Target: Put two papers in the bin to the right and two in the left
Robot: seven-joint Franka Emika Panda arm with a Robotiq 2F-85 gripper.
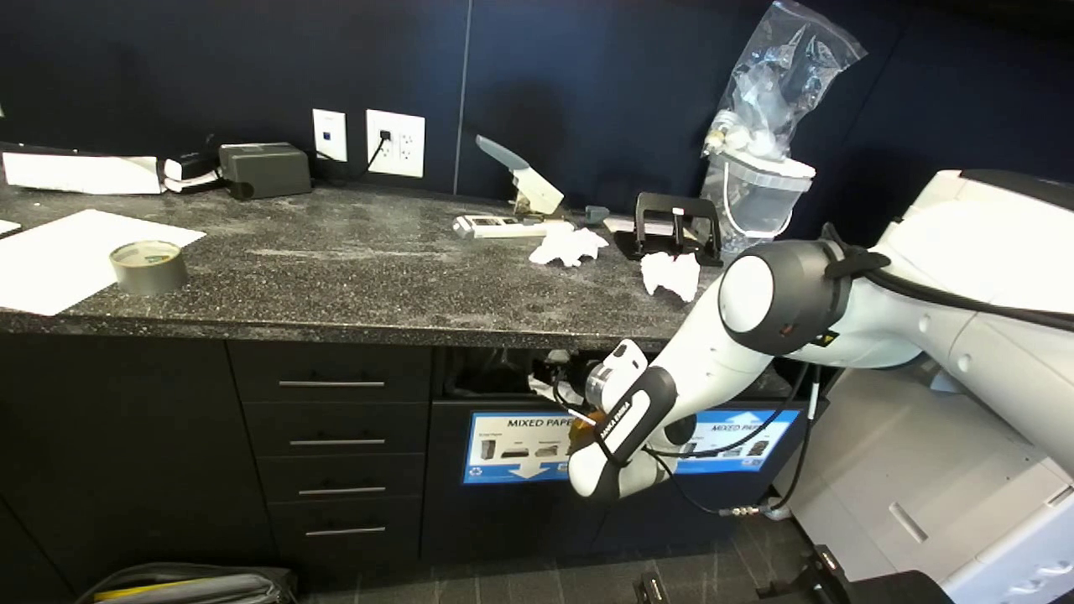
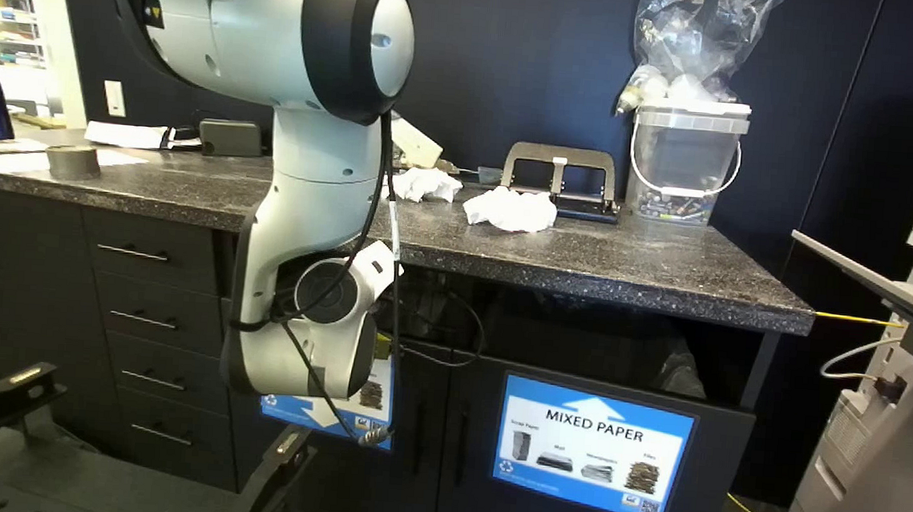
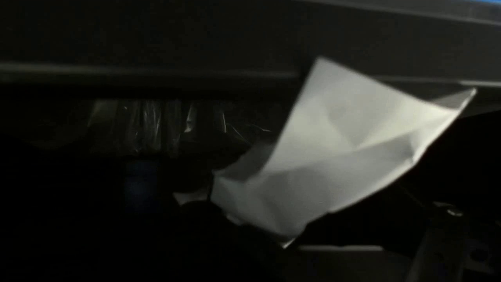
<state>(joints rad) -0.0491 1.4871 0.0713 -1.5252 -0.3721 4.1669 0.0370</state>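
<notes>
Two crumpled white papers lie on the counter: a farther paper (image 1: 570, 246) and a nearer paper (image 1: 671, 275); both exterior views show them. My gripper (image 1: 560, 369) reaches into the slot of the left compartment (image 1: 449, 470), under the counter. There a crumpled paper (image 3: 325, 156) fills the middle of the dark wrist view; its edge (image 1: 545, 387) shows in an exterior view. One of the fingers (image 3: 438, 250) stands off to the side, apart from this paper, so the jaws look open; the opposite finger is lost in darkness. The bin to the right (image 2: 595, 450) carries a blue sign.
The counter's front edge (image 1: 336, 330) overhangs the slots. A black hole punch (image 2: 564, 155) and a clear bucket (image 2: 684, 159) stand behind the papers. Farther along are a tape roll (image 1: 149, 273) and a flat white sheet (image 1: 50, 264). A clear plastic liner (image 3: 152, 125) hangs inside the compartment.
</notes>
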